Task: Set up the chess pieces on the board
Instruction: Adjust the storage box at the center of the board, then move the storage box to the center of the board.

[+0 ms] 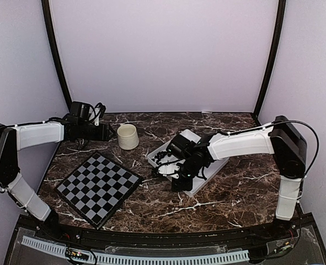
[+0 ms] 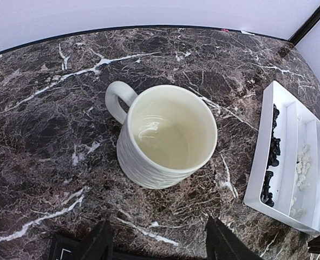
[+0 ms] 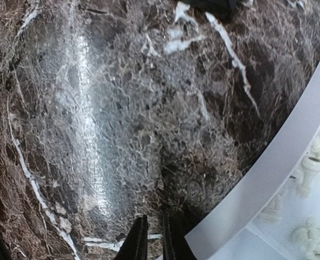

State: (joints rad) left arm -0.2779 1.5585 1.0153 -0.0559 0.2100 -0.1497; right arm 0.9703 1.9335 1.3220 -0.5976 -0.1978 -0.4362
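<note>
The board [image 1: 98, 187] lies flat at the front left with no pieces on it. The chess pieces sit in the white tray [image 1: 209, 168]. The left wrist view shows black ones [image 2: 272, 157] and white ones [image 2: 301, 165] in separate compartments. White ones [image 3: 313, 160] also show in the right wrist view. My right gripper [image 1: 175, 184] hangs over the marble just off the tray's near-left rim [image 3: 268, 179]; its jaws [image 3: 155, 241] stand nearly together with nothing visible between them. My left gripper [image 1: 106, 131] is open and empty [image 2: 161, 244], just short of the mug.
A cream mug [image 1: 128, 136], empty and upright, stands behind the board; it also shows in the left wrist view [image 2: 168, 135]. The dark marble table [image 1: 229, 199] ends at walls behind and on both sides.
</note>
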